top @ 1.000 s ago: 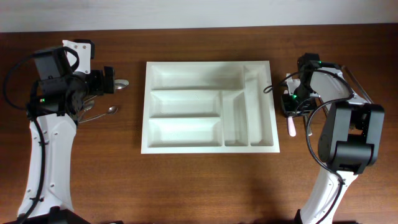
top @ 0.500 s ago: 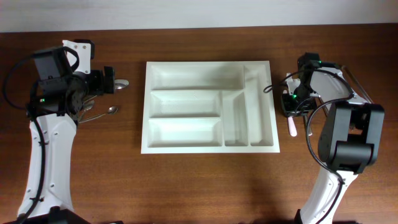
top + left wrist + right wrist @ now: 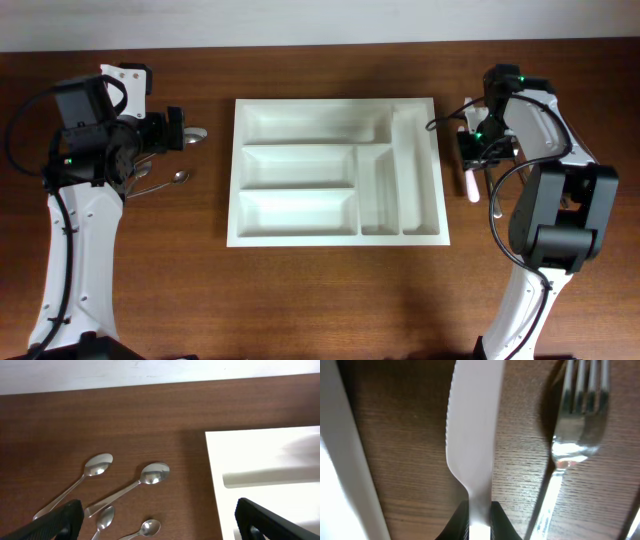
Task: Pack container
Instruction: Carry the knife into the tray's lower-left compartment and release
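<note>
While the right claw (image 3: 480, 512) pinches a white knife (image 3: 472, 420) beside the empty container (image 3: 295, 167) at the tabletop's centre, the left claw (image 3: 160, 525) hangs spread above spoons (image 3: 150, 475). This looks like the pickup step; next, the knife probably needs carrying over a compartment.

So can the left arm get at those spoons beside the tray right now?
Probably yes. The left end effector hangs open above the spoons, which lie uncovered on the table, clear of the tray.
</note>
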